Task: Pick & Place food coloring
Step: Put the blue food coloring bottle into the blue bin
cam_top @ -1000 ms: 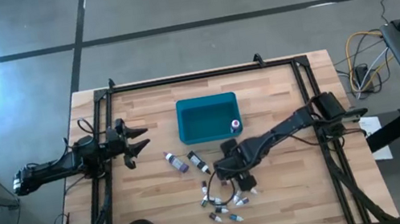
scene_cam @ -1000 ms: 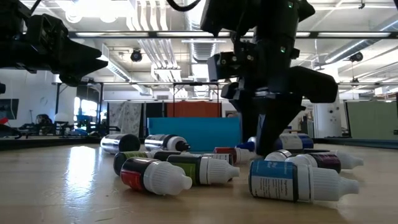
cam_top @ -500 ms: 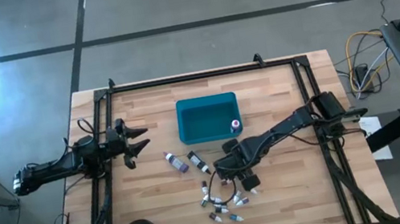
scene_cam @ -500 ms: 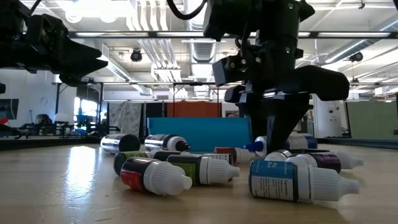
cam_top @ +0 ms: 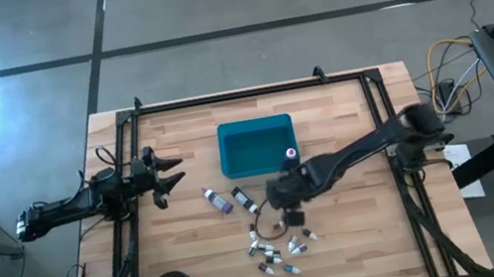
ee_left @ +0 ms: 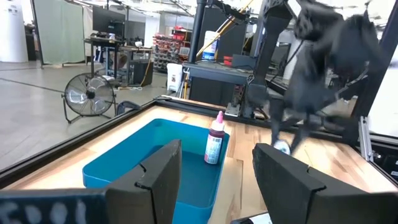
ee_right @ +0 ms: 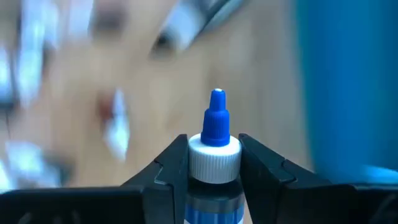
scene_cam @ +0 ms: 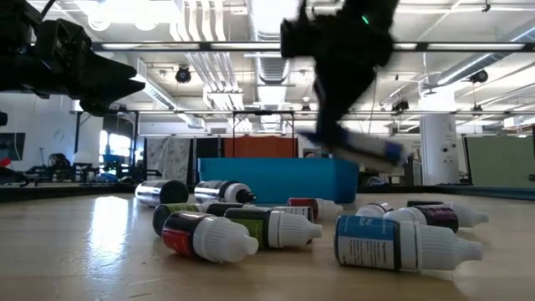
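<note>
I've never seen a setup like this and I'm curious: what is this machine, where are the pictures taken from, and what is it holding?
It is a table robot with two dark arms. One camera looks straight down, one sits at table height, and one rides on each wrist. On the wooden table stand a teal bin with one bottle upright inside, and a scatter of small food coloring bottles. The right gripper has its fingers closed on a blue-tipped bottle, raised off the table beside the bin. The left gripper waits open at the left side.
</note>
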Controlling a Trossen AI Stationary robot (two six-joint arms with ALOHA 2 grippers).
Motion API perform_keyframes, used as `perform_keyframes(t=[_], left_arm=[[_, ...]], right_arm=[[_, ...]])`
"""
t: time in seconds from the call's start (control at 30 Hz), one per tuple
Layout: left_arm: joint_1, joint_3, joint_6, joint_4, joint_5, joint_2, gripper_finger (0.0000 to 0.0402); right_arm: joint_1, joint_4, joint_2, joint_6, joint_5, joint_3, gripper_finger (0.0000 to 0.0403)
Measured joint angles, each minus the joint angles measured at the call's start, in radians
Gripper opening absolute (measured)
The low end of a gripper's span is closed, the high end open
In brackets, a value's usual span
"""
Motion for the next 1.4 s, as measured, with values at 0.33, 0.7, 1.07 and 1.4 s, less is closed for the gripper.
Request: perform_keyframes(t=[0.33, 0.7, 1.07, 1.4], left_arm=[[0.0, 0.0, 0.0, 0.0, 0.0, 0.0, 0.0176], [0.0, 0.0, 0.0, 0.0, 0.0, 0.0, 0.0176], [0.0, 0.0, 0.0, 0.0, 0.0, 0.0, 0.0176], [0.0, 0.0, 0.0, 0.0, 0.0, 0.0, 0.0176]], right_arm=[[0.055, 0.108, -0.34, 0.411, 0.708, -0.093, 0.0103], [-0.129, 0.326, -0.584, 0.501, 0.746, -0.442, 0.0105], [-0.132, 0.371, -0.698, 0.726, 0.78, -0.775, 0.0107], [-0.131, 0.372, -0.685, 0.85, 0.736, -0.898, 0.0124]])
